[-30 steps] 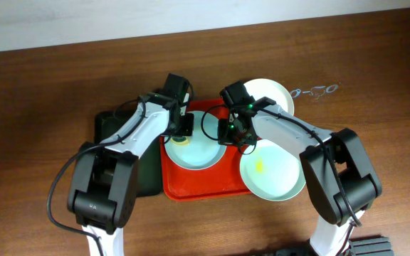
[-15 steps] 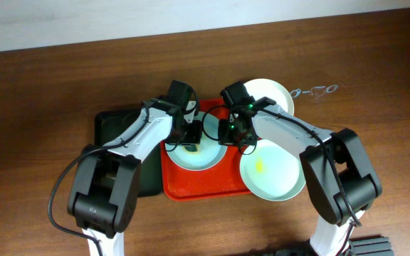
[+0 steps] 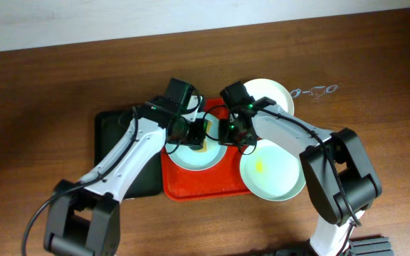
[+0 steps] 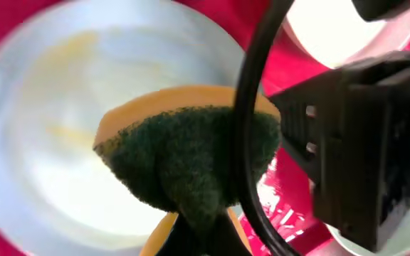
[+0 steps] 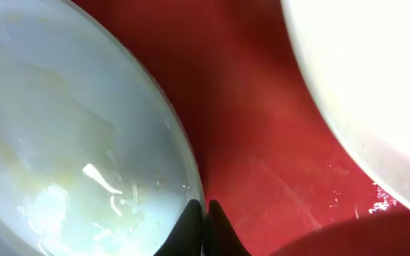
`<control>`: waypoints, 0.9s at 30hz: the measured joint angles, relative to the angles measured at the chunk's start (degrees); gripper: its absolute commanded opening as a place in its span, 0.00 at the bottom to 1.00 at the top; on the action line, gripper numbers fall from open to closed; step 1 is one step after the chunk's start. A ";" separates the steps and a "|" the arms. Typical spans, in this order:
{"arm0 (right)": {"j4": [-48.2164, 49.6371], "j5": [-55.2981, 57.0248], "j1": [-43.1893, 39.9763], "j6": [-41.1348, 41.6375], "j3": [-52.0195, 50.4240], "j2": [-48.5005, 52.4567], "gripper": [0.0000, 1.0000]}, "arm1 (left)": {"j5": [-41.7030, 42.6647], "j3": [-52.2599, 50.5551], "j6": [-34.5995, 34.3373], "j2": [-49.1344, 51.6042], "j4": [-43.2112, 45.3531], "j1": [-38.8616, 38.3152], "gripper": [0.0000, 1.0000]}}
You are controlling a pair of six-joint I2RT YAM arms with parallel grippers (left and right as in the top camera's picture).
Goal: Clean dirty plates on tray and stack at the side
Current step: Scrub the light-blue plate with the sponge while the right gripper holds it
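Green plate (image 3: 276,178) nearest, overhanging tray (image 3: 191,190) at right rim, yellow smear on it: uncleaned. Mid-tray: blue plate (image 3: 189,158), faint yellow streaks. Left hand (image 3: 196,136) pinching sponge (image 4: 191,149) above it; right hand (image 5: 205,224) pressed together on its rim. Far: white plate (image 3: 270,92) at tray corner, cleanliness unclear. Black tray (image 3: 112,131) left, on counter (image 3: 48,85). Judgement: first scrub underway, nothing stacked.
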 measured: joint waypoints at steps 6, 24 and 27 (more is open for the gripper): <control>-0.31 0.02 0.00 -0.17 -0.07 0.00 0.18 | -6.80 -0.09 -1.68 0.13 0.68 0.00 0.00; -1.44 -0.02 0.07 -0.37 -0.33 0.02 0.04 | -9.55 0.33 -2.54 11.96 7.45 0.68 0.00; -1.46 -0.02 0.07 -0.37 -0.33 0.02 0.04 | -2.36 0.55 -2.21 12.52 7.48 2.14 0.00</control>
